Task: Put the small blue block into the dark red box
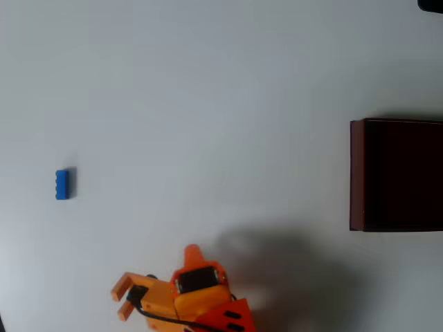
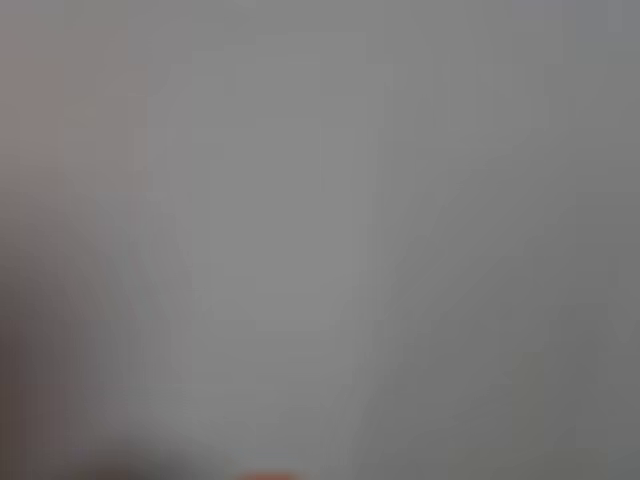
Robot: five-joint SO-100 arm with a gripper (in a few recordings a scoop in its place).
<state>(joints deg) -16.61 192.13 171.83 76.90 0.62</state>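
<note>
The small blue block (image 1: pixel 62 184) lies on the white table at the far left of the overhead view, studs along its left side. The dark red box (image 1: pixel 394 174) stands at the right edge, its inside almost black. My orange gripper (image 1: pixel 119 300) sits at the bottom of that view, pointing up, well below and to the right of the block. Its two fingers are shut with nothing between them. The wrist view is a grey blur with a faint orange sliver at its bottom edge.
The white table (image 1: pixel 208 104) spreads bare between block and box. The arm's shadow (image 1: pixel 291 277) falls to the right of the arm. A dark object (image 1: pixel 430 4) shows at the top right corner.
</note>
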